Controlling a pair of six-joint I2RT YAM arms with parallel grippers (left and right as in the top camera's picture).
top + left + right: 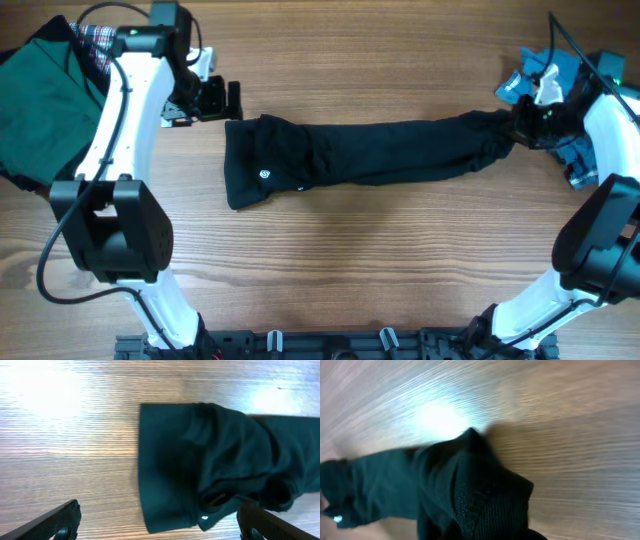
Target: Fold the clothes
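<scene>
Pinching the black shirt [370,152], the right gripper [522,128] jaws sit closed; left gripper [234,100] jaws gape wide.

I'm seeing a black shirt [370,155] with a small round white logo [266,173] on the brown, wood-grained table [350,270]. On the far left a dark green garment [35,100] lies by a reddish plaid cloth [98,42]. On the far right there's a blue garment [515,85].

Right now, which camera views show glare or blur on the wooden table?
Overhead: sharp and evenly lit, the bunched black fabric shirt crisp. Left wrist: white glare on the wooden table at upper left. Right wrist: mostly blurred, a glare patch above the shirt, the nearest fabric fairly sharp.
</scene>
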